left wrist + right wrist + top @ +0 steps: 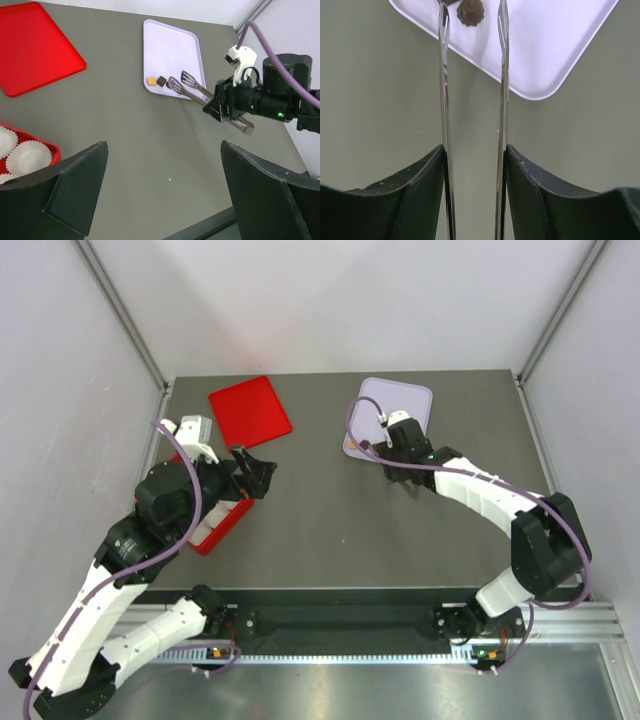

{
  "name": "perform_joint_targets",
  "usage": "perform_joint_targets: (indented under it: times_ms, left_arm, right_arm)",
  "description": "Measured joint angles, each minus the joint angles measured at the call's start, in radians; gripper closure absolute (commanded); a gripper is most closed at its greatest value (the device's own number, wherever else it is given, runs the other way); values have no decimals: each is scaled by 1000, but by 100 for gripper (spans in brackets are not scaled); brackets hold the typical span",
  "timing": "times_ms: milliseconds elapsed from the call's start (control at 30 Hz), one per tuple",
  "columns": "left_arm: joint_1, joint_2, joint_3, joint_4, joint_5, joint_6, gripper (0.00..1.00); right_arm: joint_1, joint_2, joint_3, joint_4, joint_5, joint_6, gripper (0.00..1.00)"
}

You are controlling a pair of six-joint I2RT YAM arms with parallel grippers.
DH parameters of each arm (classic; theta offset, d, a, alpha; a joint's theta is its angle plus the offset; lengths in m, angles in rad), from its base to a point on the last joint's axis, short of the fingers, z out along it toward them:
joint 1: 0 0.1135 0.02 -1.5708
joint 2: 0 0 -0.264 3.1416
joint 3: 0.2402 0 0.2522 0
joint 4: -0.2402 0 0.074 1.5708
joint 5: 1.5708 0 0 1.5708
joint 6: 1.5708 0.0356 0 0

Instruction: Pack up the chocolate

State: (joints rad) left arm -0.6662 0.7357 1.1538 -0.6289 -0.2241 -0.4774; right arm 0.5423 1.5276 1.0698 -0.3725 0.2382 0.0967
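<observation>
Three pieces of chocolate, one tan (151,80) and two dark brown (161,80), lie at the near edge of a lavender tray (170,45). My right gripper (474,150) is shut on metal tongs (444,75), whose two arms stand apart. In the right wrist view a dark chocolate (470,11) shows between the tong arms near their tips. In the left wrist view the tong tips (181,81) hover just right of a dark piece. My left gripper (162,150) is open and holds nothing, above bare table beside the red box (50,147).
The red box holds white fluted paper cups (29,155). A flat red lid (249,411) lies at the back left of the table. The lavender tray (405,400) sits at the back right. White walls and metal posts surround the table.
</observation>
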Motion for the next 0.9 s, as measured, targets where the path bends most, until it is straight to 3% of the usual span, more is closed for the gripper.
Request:
perform_joint_targets:
  times_ms: [900]
  left_arm:
    - [0, -1, 0, 0, -1, 0, 1]
  right_arm:
    - [-33, 74, -10, 36, -44, 1, 60]
